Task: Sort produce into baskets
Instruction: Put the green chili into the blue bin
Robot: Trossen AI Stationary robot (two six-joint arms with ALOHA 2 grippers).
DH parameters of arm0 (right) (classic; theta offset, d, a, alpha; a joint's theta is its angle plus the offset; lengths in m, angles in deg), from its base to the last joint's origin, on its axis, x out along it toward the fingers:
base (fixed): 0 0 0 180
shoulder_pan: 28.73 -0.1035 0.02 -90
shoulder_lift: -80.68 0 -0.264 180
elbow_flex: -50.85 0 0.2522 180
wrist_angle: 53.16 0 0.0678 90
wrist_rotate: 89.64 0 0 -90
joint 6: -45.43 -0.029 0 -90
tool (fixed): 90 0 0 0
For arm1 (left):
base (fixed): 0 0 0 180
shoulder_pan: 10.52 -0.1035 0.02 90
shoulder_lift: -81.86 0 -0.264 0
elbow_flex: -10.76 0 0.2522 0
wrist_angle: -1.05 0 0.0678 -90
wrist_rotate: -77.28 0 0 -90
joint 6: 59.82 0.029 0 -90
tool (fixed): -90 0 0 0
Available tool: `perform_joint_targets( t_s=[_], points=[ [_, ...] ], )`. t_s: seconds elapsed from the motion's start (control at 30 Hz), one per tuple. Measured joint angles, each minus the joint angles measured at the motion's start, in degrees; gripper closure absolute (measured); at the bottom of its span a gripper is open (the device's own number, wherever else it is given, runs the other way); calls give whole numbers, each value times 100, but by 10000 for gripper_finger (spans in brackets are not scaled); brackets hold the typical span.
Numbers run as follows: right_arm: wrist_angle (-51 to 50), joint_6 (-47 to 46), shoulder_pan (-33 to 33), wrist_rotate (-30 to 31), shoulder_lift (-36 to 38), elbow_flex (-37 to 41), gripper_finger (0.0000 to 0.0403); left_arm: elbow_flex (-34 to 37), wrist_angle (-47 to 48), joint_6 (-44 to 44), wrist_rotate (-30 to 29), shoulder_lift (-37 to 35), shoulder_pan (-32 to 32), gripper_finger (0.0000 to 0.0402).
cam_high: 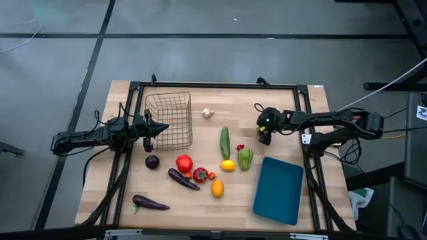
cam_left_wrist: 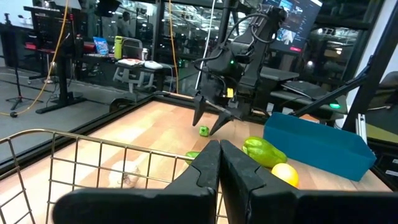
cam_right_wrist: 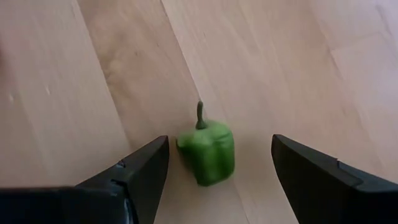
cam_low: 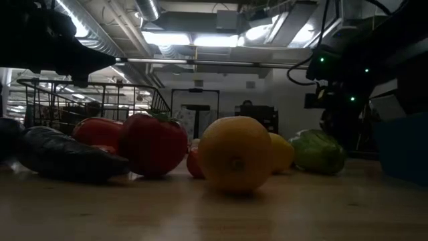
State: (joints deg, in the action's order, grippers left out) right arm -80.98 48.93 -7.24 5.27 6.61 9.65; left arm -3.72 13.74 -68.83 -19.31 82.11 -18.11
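Item: small green toy pepper (cam_right_wrist: 208,151), lying on the pale wooden surface (cam_right_wrist: 74,74), stem pointed away from the right pincer (cam_right_wrist: 217,168), whose fingers are spread apart and centred around it. Left pincer (cam_left_wrist: 219,163), fingers pressed together, is held over the silver wire-mesh basket (cam_high: 168,120), well apart.

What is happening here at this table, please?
A two-arm robot is sorting toy produce. The right gripper hangs open over a small green pepper that lies on the wooden table, with one finger on each side and not yet touching. The left gripper is shut and waits by the wire basket. The basket and the teal tray hold nothing yet; the other produce lies between them.
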Motion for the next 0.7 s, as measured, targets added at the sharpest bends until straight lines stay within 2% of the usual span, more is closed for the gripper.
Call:
perform_joint_targets(
  t_s=[0.2,0.3,0.7],
  points=[
    [46,0,-4,-24,-152,-2,124,-1,1,0,1,0,0,396],
    [66,1,-2,-190,-190,-5,138,0,0,-1,0,0,0,396],
    [-23,-7,-14,-309,-203,-87,282,-1,-1,0,2,-1,0,396]
  ],
)
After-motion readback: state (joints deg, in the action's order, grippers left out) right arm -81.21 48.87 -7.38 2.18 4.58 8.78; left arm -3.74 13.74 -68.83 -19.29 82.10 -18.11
